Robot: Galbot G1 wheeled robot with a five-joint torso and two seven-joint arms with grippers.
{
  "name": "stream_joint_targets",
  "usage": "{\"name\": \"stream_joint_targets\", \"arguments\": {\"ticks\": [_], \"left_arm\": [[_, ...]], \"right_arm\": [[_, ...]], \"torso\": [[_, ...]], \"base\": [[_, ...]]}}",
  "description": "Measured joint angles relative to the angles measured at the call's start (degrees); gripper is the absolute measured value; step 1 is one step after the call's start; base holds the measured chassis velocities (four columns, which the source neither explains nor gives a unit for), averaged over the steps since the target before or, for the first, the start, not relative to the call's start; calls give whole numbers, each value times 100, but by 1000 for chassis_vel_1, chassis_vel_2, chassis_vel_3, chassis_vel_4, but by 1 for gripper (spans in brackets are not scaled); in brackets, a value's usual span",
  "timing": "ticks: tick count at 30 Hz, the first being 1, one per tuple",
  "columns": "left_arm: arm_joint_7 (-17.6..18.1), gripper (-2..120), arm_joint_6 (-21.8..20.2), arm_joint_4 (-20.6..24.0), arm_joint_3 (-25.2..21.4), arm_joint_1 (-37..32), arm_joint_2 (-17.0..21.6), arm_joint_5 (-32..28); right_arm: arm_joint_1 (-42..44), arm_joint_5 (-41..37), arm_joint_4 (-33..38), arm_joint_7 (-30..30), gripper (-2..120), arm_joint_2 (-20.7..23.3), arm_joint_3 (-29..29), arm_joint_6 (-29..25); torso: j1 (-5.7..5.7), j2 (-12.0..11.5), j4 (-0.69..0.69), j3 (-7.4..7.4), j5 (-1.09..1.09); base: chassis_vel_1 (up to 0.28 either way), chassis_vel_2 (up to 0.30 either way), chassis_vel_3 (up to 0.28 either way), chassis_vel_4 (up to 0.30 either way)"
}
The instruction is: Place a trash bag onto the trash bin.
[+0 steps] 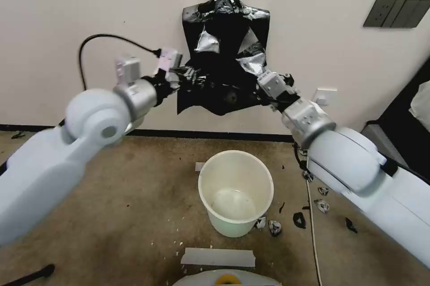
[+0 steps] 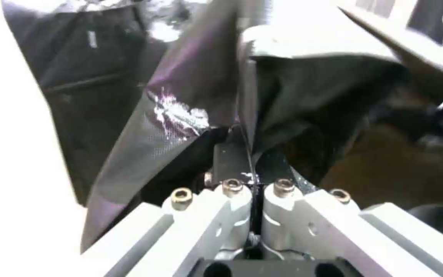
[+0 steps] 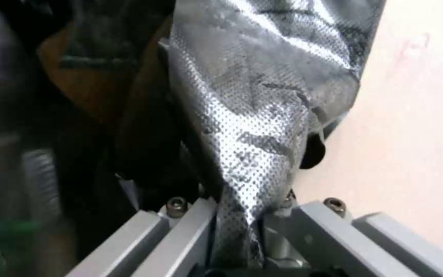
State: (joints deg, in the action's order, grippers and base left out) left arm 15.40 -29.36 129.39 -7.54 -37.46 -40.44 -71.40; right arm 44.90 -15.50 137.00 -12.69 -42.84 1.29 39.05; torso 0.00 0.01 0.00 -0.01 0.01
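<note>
2 white robot arms reach up toward the cream wall (image 1: 67, 31), one from each side. between them a thin, glossy black plastic trash bag (image 1: 224, 93) is held at the bottom of a flat bunch of black bags (image 1: 226, 31) that hangs from a knot on the wall.

the left claw (image 1: 179, 75) is clenched on the trash bag's left edge; in the left wrist view the left claw (image 2: 252, 154) has its fingers (image 2: 229, 154) pressed together, with a fold of the trash bag (image 2: 190, 77) running between them. the right claw (image 1: 264, 87) grips the bag's right edge, and in the right wrist view the right claw (image 3: 247, 227) is pinched on a crinkled, grey-sheened strip of the trash bag (image 3: 262, 96) that passes down between its closed jaws.

below them, well apart from the bag, the round cream-white plastic trash bin (image 1: 236, 194) stands upright and open on the brown floor (image 1: 134, 187), with no bag on its rim. a white strip of paper (image 1: 218, 257) lies on the floor near the bin. small torn black plastic scraps (image 1: 299, 219) lie just beside the bin's right side.
</note>
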Motion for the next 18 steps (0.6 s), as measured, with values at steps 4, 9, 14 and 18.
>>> {"name": "stream_joint_targets", "arguments": {"ticks": [4,9,14,18], "left_arm": [[393,0,133,281,-57,-299,-195,-467],[728,0,141,500,-71,-619,-440,-932],[849,0,133,652,-146,-894,-578,-1073],[934,0,68,710,-235,-1320,-807,-1072]], "right_arm": [[499,-3,250,142,0,83,369,-38],[1456,-3,636,327,0,289,1044,-92],[1984,-27,659,387,0,406,1346,-110],[2625,85,658,463,0,461,1635,-183]], "torso": [[0,0,-1,0,0],[0,0,-2,0,-1],[0,0,-1,0,0],[0,0,0,0,0]], "base": [[0,0,0,0],[0,0,0,0],[0,0,0,0],[0,0,0,0]]}}
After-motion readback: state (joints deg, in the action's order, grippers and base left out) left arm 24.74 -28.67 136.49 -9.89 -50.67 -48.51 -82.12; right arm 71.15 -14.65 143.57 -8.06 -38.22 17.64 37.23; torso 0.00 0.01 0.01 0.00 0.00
